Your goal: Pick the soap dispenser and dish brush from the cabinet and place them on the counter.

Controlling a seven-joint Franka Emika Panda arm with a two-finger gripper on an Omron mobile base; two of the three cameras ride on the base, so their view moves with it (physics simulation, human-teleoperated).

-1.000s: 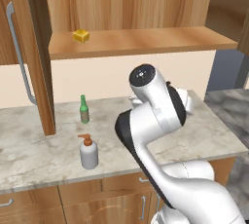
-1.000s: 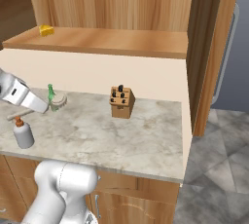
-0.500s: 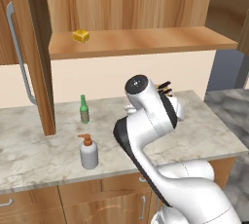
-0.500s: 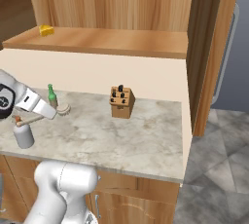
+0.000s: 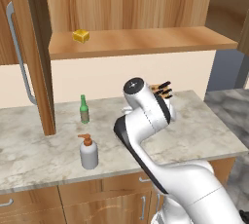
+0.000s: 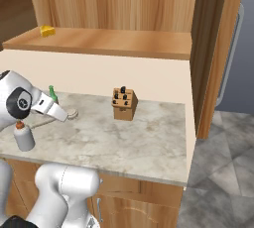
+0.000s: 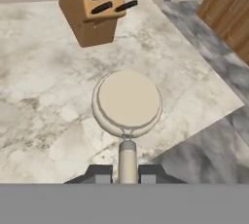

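In the hand view the dish brush [image 7: 127, 102] sits dead centre, its round pale head facing the camera and its thin handle running down to 6 o'clock, where it passes between the two dark fingertips [image 7: 101, 173]; the jaws are closed almost fully on that handle, gripping it. Beyond the brush head the marbled surface [image 7: 44, 96] spreads out, with a wooden knife block [image 7: 95, 9] at about 11 o'clock holding several dark-handled knives, and grey floor tiles past the surface's edge toward 3 o'clock. In the right base view the brush head [image 6: 72, 114] shows at the end of the arm's white forearm, low above the surface (whether it touches the stone is hard to tell from here), with the knife block [image 6: 124, 104] off at 3 o'clock from it. The soap dispenser [image 5: 88, 152] stands upright on the surface near its front edge, orange-brown pump on top, and a slim green bottle [image 5: 84, 109] stands behind it at 12 o'clock, closer to the wall. Above, the cabinet [image 5: 29, 52] stands open, its door with the long silver bar handle swung out at the left, and on its inner shelf [image 5: 146, 40] lies a yellow sponge [image 5: 80, 35].
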